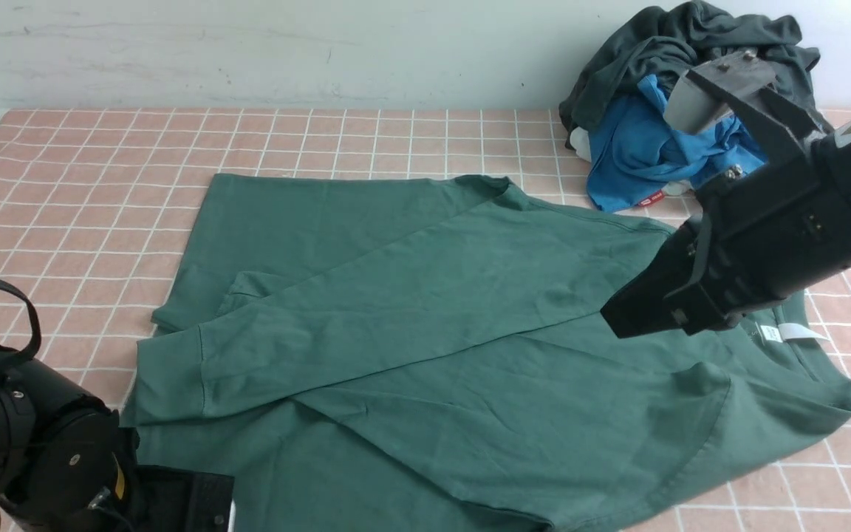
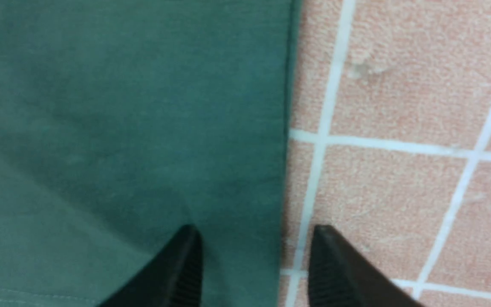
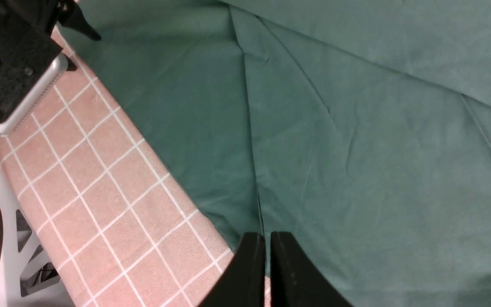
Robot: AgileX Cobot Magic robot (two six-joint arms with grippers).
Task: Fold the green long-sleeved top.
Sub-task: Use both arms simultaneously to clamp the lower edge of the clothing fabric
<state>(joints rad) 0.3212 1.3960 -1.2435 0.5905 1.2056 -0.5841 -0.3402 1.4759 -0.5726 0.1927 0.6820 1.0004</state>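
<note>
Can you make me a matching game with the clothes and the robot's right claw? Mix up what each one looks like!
1. green long-sleeved top
2. blue garment
3. dark grey garment
4. right gripper

A. jaws shut
B. heaped on top of another garment
C. spread flat, one sleeve across it
D. peeking out under a darker one

Pairs: 1-C, 2-D, 3-B, 4-A
</note>
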